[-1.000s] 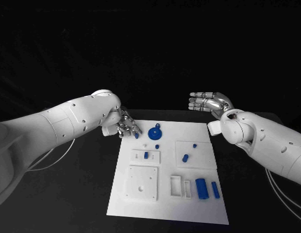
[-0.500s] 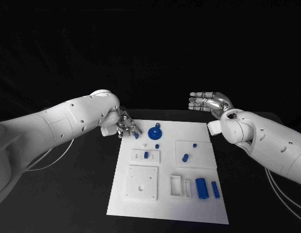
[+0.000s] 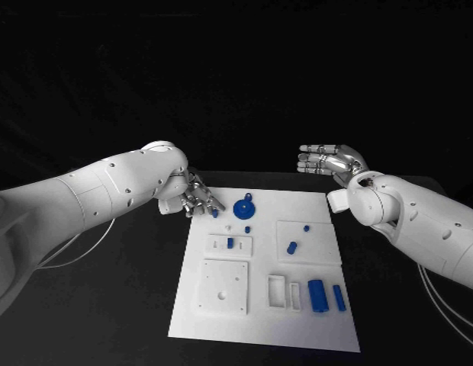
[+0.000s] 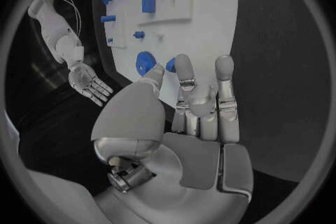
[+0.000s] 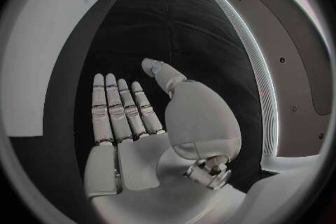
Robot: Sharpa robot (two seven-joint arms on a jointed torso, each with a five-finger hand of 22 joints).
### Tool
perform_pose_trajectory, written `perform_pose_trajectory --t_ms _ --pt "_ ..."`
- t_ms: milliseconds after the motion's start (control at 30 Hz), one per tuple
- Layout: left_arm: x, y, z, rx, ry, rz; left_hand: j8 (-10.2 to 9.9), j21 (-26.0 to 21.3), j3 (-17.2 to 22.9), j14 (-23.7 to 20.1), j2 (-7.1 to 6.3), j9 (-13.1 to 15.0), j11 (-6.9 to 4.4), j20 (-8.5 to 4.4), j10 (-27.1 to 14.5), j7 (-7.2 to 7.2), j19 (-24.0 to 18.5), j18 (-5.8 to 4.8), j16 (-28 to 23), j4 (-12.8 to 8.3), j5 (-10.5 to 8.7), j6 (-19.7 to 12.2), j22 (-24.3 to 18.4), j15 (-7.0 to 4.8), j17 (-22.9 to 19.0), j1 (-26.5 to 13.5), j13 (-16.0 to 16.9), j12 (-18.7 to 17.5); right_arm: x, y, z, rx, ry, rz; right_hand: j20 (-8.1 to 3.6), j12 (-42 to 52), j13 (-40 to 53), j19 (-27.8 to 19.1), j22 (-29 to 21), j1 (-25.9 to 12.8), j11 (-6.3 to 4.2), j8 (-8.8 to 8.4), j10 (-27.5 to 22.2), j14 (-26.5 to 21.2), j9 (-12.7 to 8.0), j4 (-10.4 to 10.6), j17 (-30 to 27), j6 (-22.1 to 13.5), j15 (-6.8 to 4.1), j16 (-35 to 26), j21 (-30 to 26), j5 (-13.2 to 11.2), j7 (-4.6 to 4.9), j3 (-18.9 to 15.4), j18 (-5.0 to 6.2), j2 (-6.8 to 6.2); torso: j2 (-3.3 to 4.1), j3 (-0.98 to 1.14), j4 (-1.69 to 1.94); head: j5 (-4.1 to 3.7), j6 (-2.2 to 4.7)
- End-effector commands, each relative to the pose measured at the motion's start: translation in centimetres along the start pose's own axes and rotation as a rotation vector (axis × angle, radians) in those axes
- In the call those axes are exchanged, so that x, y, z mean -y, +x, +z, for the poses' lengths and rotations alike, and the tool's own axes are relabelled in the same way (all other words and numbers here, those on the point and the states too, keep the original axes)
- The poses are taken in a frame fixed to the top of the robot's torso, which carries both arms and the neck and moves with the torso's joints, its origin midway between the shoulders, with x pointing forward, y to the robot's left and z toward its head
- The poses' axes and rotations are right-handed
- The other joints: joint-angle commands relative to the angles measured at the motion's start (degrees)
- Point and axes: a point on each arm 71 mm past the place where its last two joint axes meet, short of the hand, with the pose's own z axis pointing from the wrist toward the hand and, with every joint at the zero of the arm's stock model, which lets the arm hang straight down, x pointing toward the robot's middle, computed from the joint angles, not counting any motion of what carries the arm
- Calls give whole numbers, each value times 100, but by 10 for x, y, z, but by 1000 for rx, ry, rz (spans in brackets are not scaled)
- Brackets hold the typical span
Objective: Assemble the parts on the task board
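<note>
The white task board (image 3: 264,320) lies in the middle of the black table. My left hand (image 3: 198,197) is over its far left corner, fingertips down at a small blue part (image 3: 214,213). In the left wrist view that small blue part (image 4: 170,65) sits pinched between the thumb and a finger of the left hand (image 4: 189,101). A blue round part (image 3: 244,209) lies just beside it on the board. My right hand (image 3: 325,162) hovers beyond the far right corner, fingers apart and holding nothing; the right wrist view shows the right hand (image 5: 133,117) with a flat, bare palm.
More blue parts lie on the board: a peg (image 3: 230,243), a short piece (image 3: 291,248) and two longer bars (image 3: 316,295) near the front right. White recessed blocks (image 3: 224,287) stand at the front middle. Black table surrounds the board.
</note>
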Motion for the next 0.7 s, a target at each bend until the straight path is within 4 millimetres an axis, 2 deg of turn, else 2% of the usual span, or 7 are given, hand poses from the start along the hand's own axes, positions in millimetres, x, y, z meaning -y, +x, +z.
perform_pose_trajectory --t_ms 33,133,233,300,367,400,700 --pt "1 1 0 -6 4 6 22 2 2 8 -50 6 -24 30 252 4 27 -16 24 24 -24 13 103 -3 7 -8 -2 19 -1 1 0 -19 -7 -3 -14 -24 -8 -43 -8 -6 -15 -23 -40 -38 -6 -2 -8 -46 -10 -35 -9 22 14 -18 -35 -31 1 -3 3 -3 3" --pt "0 1 -1 -6 3 8 19 3 3 9 -18 10 -27 33 253 0 29 -14 23 5 10 20 104 -2 7 15 -3 24 -1 1 0 -20 -7 -3 -14 -24 -8 -43 -8 -6 -15 -23 -40 -38 -6 -2 -8 -46 -10 -35 -9 22 14 -18 -35 -31 -1 0 2 -2 5" --pt "0 1 -1 -9 4 9 12 4 -32 17 75 15 -30 42 253 -6 28 -4 34 -103 169 23 104 -2 27 39 -7 29 0 1 0 -20 -6 -3 -14 -24 -8 -43 -8 -6 -15 -23 -40 -38 -6 -2 -8 -46 -10 -35 -9 22 14 -18 -35 -31 2 -1 -1 1 3" --pt "0 2 -1 -11 8 10 6 4 -49 9 201 18 -35 42 252 -16 25 -3 27 -207 527 14 105 -6 16 76 -13 22 0 1 0 -21 -5 -3 -14 -24 -8 -43 -8 -6 -15 -23 -40 -38 -6 -2 -8 -46 -10 -35 -9 22 14 -18 -35 -31 2 0 -3 1 1" --pt "0 2 -1 -12 12 8 20 5 -130 9 332 36 -46 39 252 -40 23 -5 27 -375 801 10 105 -10 19 96 -17 16 0 1 0 -21 -5 -3 -14 -24 -8 -43 -8 -6 -15 -23 -40 -38 -6 -2 -8 -46 -10 -35 -9 22 14 -18 -35 -31 2 0 -3 1 1" --pt "0 2 -1 -13 14 7 27 5 -226 7 420 44 -50 36 252 -40 21 -9 27 -515 861 2 104 -13 21 60 -20 14 0 1 0 -21 -4 -2 -14 -24 -8 -43 -8 -6 -15 -23 -40 -38 -6 -2 -8 -46 -10 -35 -9 22 14 -18 -35 -31 2 0 -4 2 1" --pt "0 3 -2 -21 28 -7 33 9 -259 12 472 44 -53 35 252 -47 24 -9 32 -599 843 12 105 -14 31 24 -18 19 2 -2 0 -14 1 -3 -14 -24 -8 -43 -8 -6 -15 -23 -40 -38 -6 -2 -8 -46 -10 -35 -9 22 14 -18 -35 -31 6 3 -1 7 -1"
